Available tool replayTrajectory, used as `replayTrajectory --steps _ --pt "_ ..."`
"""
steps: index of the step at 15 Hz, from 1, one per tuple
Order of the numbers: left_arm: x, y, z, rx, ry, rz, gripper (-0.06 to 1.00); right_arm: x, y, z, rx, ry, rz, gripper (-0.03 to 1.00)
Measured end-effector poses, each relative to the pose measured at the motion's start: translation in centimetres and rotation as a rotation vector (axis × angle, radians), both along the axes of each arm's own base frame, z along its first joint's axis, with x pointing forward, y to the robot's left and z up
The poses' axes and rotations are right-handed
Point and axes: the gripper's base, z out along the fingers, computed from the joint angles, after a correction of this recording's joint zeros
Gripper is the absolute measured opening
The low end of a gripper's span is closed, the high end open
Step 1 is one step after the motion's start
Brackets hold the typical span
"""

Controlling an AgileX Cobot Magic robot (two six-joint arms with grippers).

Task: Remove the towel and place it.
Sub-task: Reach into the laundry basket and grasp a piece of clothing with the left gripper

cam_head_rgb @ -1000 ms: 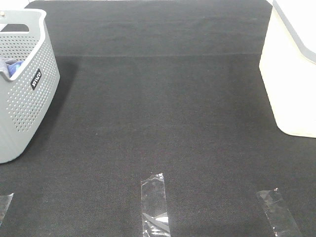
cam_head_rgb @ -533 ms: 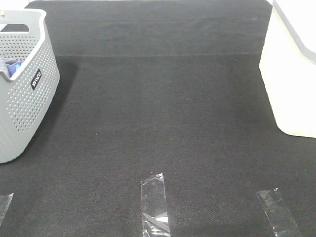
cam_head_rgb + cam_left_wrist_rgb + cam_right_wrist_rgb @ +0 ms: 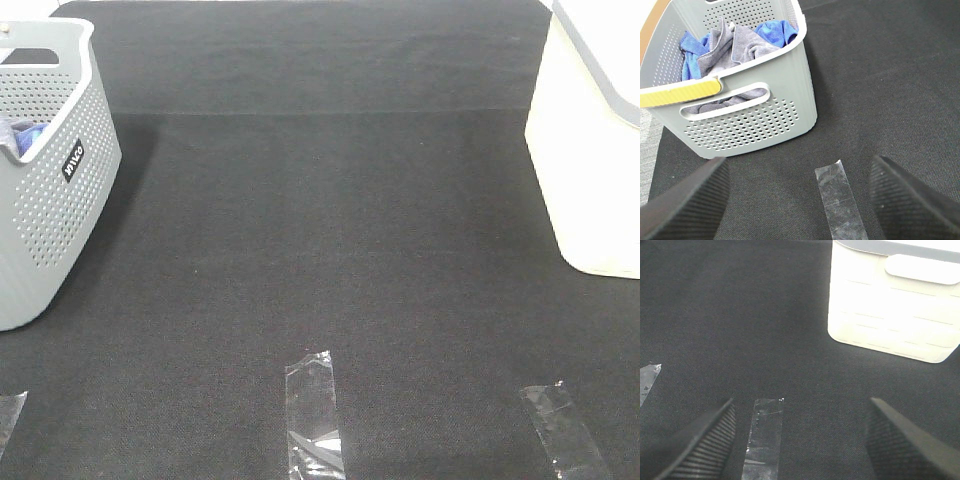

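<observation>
Black mat point(image 3: 330, 230) unchanged: my left pincer point(image 3: 799, 160) and right pincer point(image 3: 801, 401) hang released, towel point(image 3: 740, 42) untouched in basket point(image 3: 750, 125) ahead of left pincer.

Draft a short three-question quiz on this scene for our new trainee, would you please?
1. True or false: the towel lies in the grey basket, together with a blue cloth.
2. The left fingers are: A) apart, holding nothing; B) shut on the towel; C) shut on the blue cloth.
3. In the exterior high view, what stands at the right edge of the black mat?
Key: 1 true; 2 A; 3 the white bin.
</observation>
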Motion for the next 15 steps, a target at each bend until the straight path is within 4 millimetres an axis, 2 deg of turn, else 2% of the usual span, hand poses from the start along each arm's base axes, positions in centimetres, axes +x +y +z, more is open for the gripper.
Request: replayTrajectory --steps 5,9,12,15 --pt "0.0 0.0 0.2 -0.002 -0.013 0.006 0.74 0.0 0.0 0.0 0.0 0.0 0.0 0.68" --pt "0.5 1.1 2.1 0.06 -0.184 0.104 0.74 0.0 0.0 0.0 0.0 0.0 0.0 0.68" --pt "3.6 2.3 3.5 0.098 -0.202 0.222 0.74 0.0 0.0 0.0 0.0 0.0 0.0 0.68" --pt "9.5 3.0 3.6 0.052 -0.127 0.312 0.74 0.0 0.0 0.0 0.0 0.0 0.0 0.68"
